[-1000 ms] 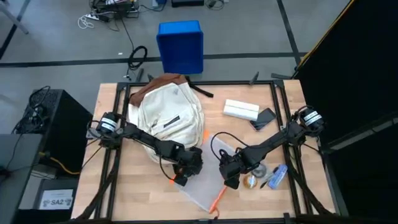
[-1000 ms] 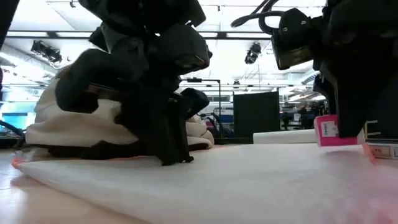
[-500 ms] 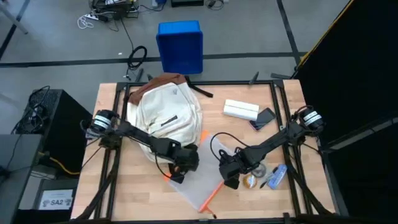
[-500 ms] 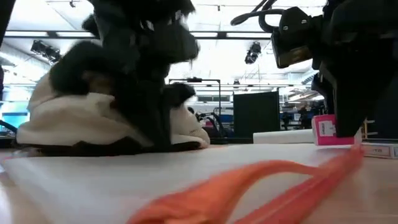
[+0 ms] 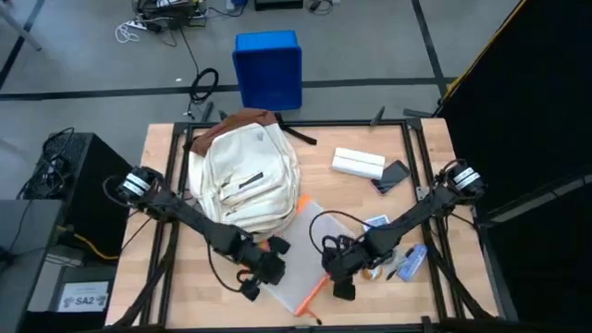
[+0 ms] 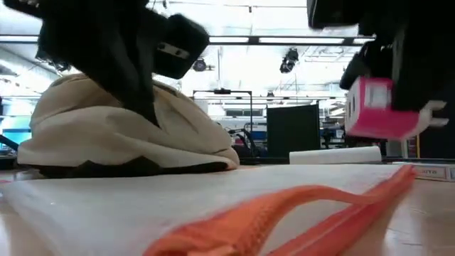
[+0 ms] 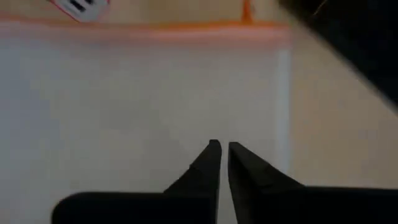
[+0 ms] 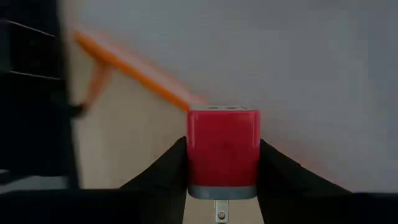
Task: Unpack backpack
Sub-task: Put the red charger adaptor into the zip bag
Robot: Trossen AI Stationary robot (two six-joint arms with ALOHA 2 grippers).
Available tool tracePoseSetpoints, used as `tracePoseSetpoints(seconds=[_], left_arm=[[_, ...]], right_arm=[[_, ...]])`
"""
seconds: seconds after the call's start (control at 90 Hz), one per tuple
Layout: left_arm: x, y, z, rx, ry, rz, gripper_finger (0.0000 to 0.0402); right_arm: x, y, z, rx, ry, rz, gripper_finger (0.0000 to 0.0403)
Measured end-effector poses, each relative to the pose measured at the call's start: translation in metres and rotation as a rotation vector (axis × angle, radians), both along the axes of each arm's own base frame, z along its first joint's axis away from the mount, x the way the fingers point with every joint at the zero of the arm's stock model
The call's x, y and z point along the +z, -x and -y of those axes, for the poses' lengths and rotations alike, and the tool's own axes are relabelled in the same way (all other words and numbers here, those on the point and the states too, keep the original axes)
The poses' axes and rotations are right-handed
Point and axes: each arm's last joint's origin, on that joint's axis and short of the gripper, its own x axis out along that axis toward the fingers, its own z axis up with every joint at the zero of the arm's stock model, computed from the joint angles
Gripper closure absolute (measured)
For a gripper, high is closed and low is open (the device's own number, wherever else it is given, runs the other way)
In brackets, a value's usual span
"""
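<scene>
The cream-white backpack [image 5: 245,176] lies on its back at the table's far left, brown base toward the far edge. Beside it a clear orange-edged zip pouch [image 5: 310,254] lies flat. My left gripper [image 5: 252,285] hangs shut just above the pouch's near left corner [image 7: 222,148], its fingers raised off the pouch in the low view [image 6: 146,107]. My right gripper [image 5: 340,280] stands over the pouch's near right edge, shut on a small red charger block [image 8: 224,146], which also shows in the low view [image 6: 380,107]. My right gripper pinches the red charger block by two opposite side faces [image 8: 193,155], one finger on each. The block's metal prong end [image 8: 219,211] points back toward the wrist. The block is lifted clear of the pouch and table [image 6: 380,121].
A white box [image 5: 358,164] and a dark flat case [image 5: 393,176] lie at the far right. A blue card [image 5: 375,222], a tape roll [image 5: 375,270] and a blue item [image 5: 414,261] lie by my right arm. A blue bin [image 5: 268,69] stands beyond the table.
My left gripper has risen off the pouch and gone toward the table's near left corner. The pouch has slid and turned, so its orange zip edge now lies closer to the near edge. My right gripper has lifted the red block higher, a little toward the near edge.
</scene>
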Motion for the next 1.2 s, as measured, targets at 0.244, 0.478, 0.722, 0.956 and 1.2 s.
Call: tracePoseSetpoints(seconds=[0.244,0.478,0.722,0.956,1.2], left_arm=[[-0.017,-0.016,0.016,-0.001,0.092,0.091,0.0296],[-0.035,-0.021,0.022,0.034,0.132,0.053,0.0197],[-0.047,-0.027,0.026,0.057,0.135,0.087,0.0157],[-0.063,-0.030,0.025,0.077,0.103,0.060,0.0156],[-0.065,-0.032,0.020,0.163,0.025,0.104,0.0156]], right_arm=[[-0.027,-0.006,-0.021,0.052,-0.068,-0.014,0.0289],[-0.042,-0.005,-0.034,0.070,-0.133,-0.059,0.0289],[-0.043,-0.009,-0.028,0.043,-0.091,-0.032,0.0289],[-0.043,-0.023,-0.005,0.012,-0.030,0.008,0.0289],[-0.042,-0.038,0.020,0.002,0.009,0.046,0.0289]])
